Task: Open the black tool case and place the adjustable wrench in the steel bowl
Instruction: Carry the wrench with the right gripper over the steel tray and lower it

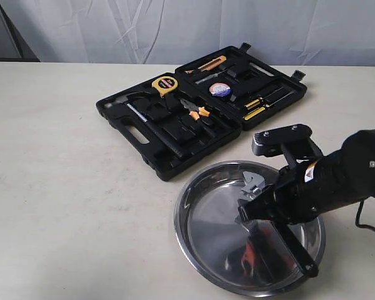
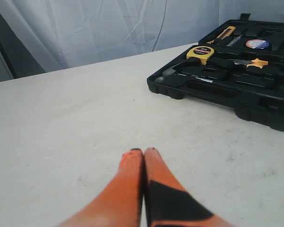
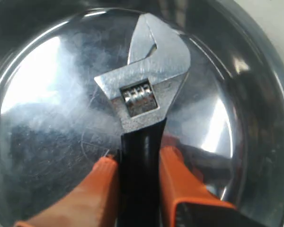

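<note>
Exterior: the black tool case lies open on the desk, at 11 o'clock from the steel bowl. The right jaws hang over the bowl with the adjustable wrench, whose head is near the bowl's 12 o'clock rim. So you're on the last step, the drop-off.

Left wrist: the left jaws are pressed together on nothing, pads over bare desk, with the case well apart. That arm looks idle.

Right wrist: the right jaws pinch the wrench's black handle between the orange pads. The silver head sits over the bowl's floor. I can't tell whether it touches.

Next, as I judge it: go down gently, spread the jaws, then lift straight off. Mind the mirror floor, since the wrench may slide.
</note>
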`<state>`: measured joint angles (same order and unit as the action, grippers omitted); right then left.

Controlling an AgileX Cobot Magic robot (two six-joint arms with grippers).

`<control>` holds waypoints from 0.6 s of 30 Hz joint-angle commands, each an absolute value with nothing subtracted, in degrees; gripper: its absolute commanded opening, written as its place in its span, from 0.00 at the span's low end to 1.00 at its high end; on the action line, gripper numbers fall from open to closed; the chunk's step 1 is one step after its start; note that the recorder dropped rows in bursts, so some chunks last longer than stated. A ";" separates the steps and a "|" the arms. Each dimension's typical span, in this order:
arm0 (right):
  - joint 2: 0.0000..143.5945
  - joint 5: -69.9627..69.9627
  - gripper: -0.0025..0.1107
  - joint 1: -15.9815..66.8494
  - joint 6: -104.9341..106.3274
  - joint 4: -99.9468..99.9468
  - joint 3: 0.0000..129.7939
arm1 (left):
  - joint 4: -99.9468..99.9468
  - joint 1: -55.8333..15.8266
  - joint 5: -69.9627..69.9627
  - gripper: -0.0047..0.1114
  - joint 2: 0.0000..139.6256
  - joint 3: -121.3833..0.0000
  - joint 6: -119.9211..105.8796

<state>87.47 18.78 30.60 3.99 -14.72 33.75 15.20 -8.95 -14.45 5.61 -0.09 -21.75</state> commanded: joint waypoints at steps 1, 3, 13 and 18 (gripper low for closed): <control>86.70 12.09 0.01 30.45 4.31 -15.61 32.79 | 15.43 -9.32 -13.68 0.04 5.35 0.00 -21.54; 86.70 9.97 0.01 30.45 4.31 -15.74 32.79 | 15.43 -9.32 -13.68 0.04 5.35 0.00 -21.54; 87.31 8.06 0.01 30.45 4.31 -17.28 32.79 | 15.43 -9.32 -13.68 0.04 5.35 0.00 -21.54; 91.85 6.79 0.01 30.45 4.31 -19.75 33.65 | 15.43 -9.32 -13.68 0.04 5.35 0.00 -21.54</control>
